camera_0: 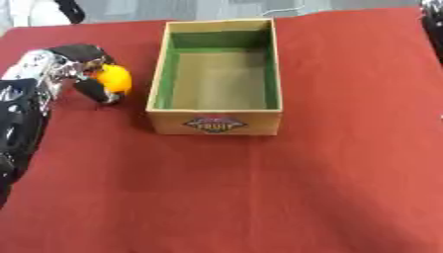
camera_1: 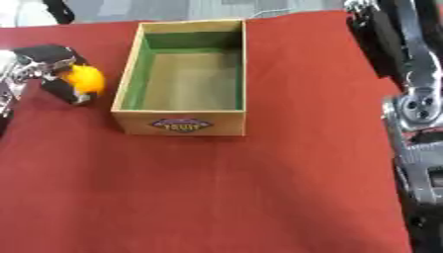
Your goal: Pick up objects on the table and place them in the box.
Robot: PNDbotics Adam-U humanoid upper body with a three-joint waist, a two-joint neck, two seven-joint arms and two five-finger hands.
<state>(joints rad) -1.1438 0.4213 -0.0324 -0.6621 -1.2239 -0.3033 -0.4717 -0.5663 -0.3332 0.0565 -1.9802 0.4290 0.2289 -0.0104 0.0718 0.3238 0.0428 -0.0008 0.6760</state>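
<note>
A round orange object [camera_0: 113,78] sits in my left hand [camera_0: 79,69], whose black fingers curl round it just left of the box. The cardboard box [camera_0: 214,123] has a green inner wall and a printed label on its front; it stands open and nothing shows inside. The hand and the orange object are close to the box's left wall, near the red cloth. My right arm [camera_1: 420,106] rises along the right edge of the right eye view; its hand shows in part near the top right corner.
A red cloth [camera_0: 259,188] covers the table, with wide bare room in front of and right of the box. Dark gear shows at the far left corner [camera_0: 69,9], and a thin cable [camera_0: 286,10] lies beyond the cloth's far edge.
</note>
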